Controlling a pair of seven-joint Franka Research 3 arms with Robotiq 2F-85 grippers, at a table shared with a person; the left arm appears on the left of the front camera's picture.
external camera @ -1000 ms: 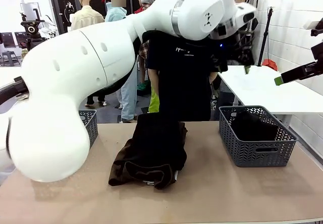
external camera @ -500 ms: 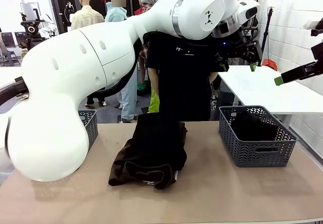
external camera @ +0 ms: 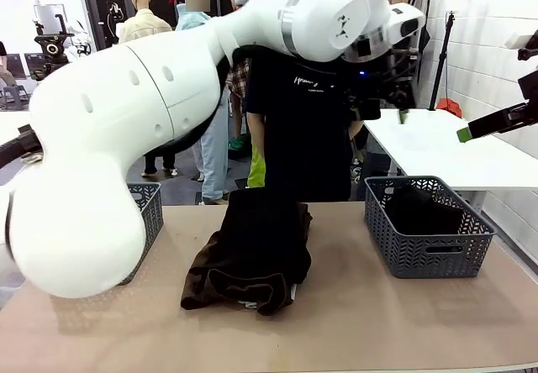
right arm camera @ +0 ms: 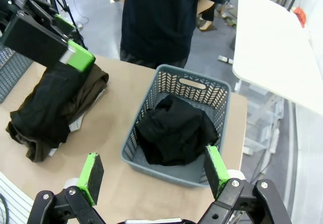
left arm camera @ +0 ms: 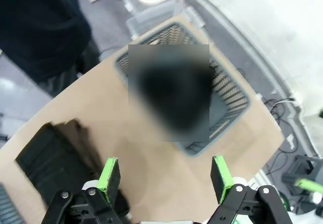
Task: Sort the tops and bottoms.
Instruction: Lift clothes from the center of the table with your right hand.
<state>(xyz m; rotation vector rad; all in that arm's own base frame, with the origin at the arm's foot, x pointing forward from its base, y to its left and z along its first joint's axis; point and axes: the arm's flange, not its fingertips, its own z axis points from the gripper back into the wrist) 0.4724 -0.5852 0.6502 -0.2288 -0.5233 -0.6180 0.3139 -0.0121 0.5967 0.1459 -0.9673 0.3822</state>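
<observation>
My left end effector point(left arm camera: 164, 176), open and empty, drifts back off basket point(right arm camera: 222, 95); black bottoms point(right arm camera: 174, 130) inside. Right end effector point(right arm camera: 153, 172) open. Brown pile point(external camera: 252, 264) next.

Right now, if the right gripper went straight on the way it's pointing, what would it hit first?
Probably the black garment in the grey basket: the open right gripper points down at it, nothing between, though depth is unclear.

The desk point(external camera: 378, 323) is coloured pale tan. The basket point(external camera: 429, 251) is moulded in grey herringbone mesh, and a plain black garment point(right arm camera: 174, 130) is seen inside. A dark brown garment point(external camera: 244, 285) is topped by black cloth point(external camera: 265, 222). The left gripper point(left arm camera: 164, 176) and right gripper point(right arm camera: 151, 173) are finished black with bright green pads point(left arm camera: 110, 176); the arm point(external camera: 126, 138) is white.
</observation>
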